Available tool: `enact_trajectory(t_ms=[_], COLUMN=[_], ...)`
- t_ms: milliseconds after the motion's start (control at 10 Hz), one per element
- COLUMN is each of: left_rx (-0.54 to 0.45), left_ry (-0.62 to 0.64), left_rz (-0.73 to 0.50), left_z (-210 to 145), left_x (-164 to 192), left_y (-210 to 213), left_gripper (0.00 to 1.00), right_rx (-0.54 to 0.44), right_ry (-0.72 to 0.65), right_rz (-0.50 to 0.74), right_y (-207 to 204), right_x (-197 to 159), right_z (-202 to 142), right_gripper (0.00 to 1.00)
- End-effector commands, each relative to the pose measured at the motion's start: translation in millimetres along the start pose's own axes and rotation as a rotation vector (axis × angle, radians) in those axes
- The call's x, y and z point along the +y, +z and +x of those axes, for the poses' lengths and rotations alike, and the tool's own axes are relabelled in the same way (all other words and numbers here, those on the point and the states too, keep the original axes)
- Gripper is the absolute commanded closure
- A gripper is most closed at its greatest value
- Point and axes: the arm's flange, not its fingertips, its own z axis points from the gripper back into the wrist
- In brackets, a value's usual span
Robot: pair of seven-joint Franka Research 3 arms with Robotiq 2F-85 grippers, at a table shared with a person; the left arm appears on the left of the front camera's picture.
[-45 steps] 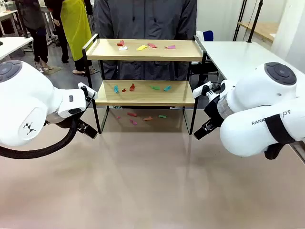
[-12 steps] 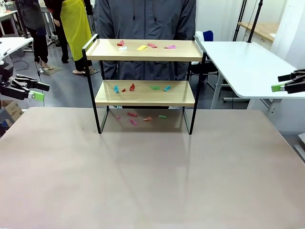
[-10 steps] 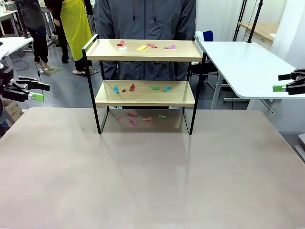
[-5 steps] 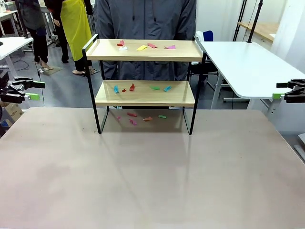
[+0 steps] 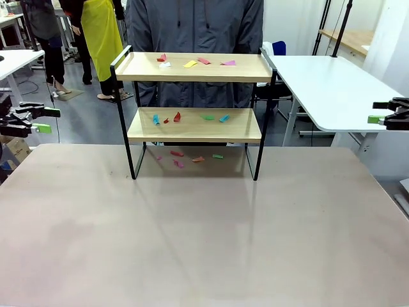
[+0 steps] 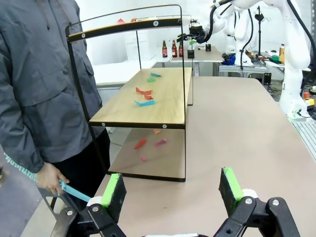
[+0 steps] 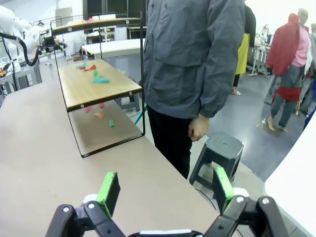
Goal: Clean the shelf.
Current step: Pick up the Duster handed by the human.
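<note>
Two grippers hang beyond the bench (image 5: 204, 243): the left gripper (image 5: 43, 120) off its left edge, the right gripper (image 5: 381, 112) off its right edge, both with jaws wide and empty. The shelf (image 5: 195, 132) stands at the middle of the far edge (coloured paper scraps (image 5: 190, 64) litter both boards and the bench beneath), a person (image 5: 195, 25) just behind.

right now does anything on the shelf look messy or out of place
Yes: coloured paper scraps lie scattered on both boards of the shelf and on the table beneath it. The shelf stands upright.
</note>
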Motion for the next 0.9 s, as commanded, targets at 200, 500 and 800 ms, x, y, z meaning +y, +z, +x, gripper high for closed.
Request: enact_trajectory(t_ms=[200, 500, 800], left_rx=[-0.084, -0.093, -0.055], left_ry=[-0.045, -0.042, -0.019], left_rz=[-0.014, -0.007, -0.021], left_z=[7.1, 8.6, 5.3], left_x=[-1.3, -5.9, -6.2], left_y=[8.5, 10.1, 10.8], left_gripper=[0.00, 0.00, 0.00], right_rx=[-0.076, -0.077, -0.043], right_ry=[0.054, 0.053, 0.022], right_rz=[-0.011, -0.011, 0.002], right_y=[3.3, 3.7, 5.7], right_x=[4.9, 5.8, 1.3], right_z=[13.6, 13.2, 13.1], right_gripper=[0.00, 0.00, 0.00])
